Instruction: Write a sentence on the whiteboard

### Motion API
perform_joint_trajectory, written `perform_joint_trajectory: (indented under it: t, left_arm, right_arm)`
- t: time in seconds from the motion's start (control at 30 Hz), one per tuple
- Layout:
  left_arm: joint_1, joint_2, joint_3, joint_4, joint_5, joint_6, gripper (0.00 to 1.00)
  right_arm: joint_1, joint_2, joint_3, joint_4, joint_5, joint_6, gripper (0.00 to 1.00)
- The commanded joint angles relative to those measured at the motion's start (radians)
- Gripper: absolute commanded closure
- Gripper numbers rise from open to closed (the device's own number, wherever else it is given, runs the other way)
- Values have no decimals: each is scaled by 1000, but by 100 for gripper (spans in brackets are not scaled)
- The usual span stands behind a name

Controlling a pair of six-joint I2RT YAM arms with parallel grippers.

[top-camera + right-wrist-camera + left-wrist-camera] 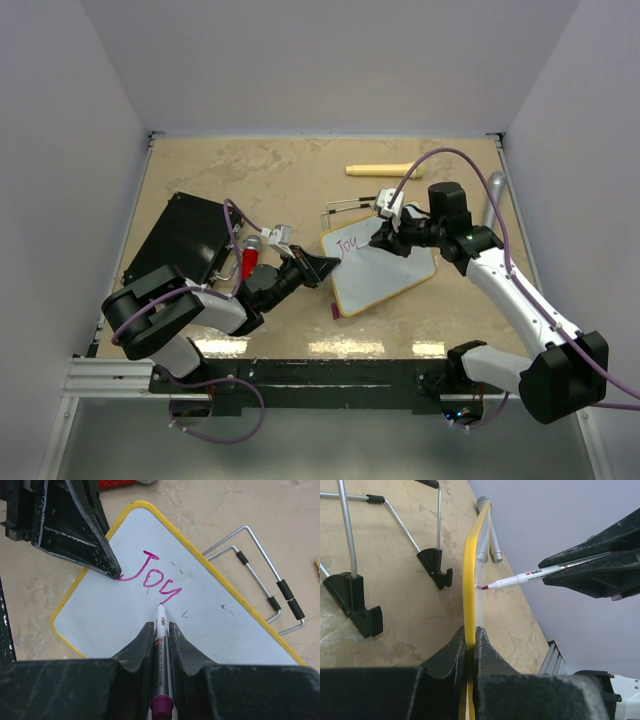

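Plain white walls closed round a beige, marbled counter (270,180). On the left lay a black flat case (180,238), and just right of it a small red object (249,264) that I couldn't make out. Next came the left hand (326,268), its two dark fingers pressed tight on the yellow rim of the whiteboard (392,275), pinching it at its left edge. The whiteboard sat about mid-counter, turned at an angle to the counter's edges. Pink-magenta writing ran across its far-left part: the sentence (150,576) amounted to "Joy" and no more. The right hand (384,238) hung over the board from the right, clamped on a white marker (161,619) with a magenta end. The marker's tip touched the white surface at the tail of the y. Just beyond the board's far edge lay a wire stand (352,206) with black sleeves. Farther back rested a tan stick (383,170), and by the right wall a grey tube (495,192). Something small and reddish (335,312) lay against the board's near-left corner.
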State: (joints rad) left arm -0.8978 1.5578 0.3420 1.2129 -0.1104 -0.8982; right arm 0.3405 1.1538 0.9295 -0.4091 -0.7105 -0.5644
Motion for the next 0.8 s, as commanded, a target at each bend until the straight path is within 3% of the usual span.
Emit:
perform_joint_trajectory:
  t: [0.0, 0.47, 0.77]
  left_arm:
    - [-10, -1, -3, 68, 23, 62, 100]
    - [-9, -2, -9, 65, 21, 64, 100]
    - [-10, -5, -37, 71, 11, 67, 100]
  right_arm:
    - [14, 11, 5, -63, -26, -51, 100]
    - [34, 21, 104, -19, -63, 8, 100]
    - [-73, -86, 151, -70, -165, 32, 100]
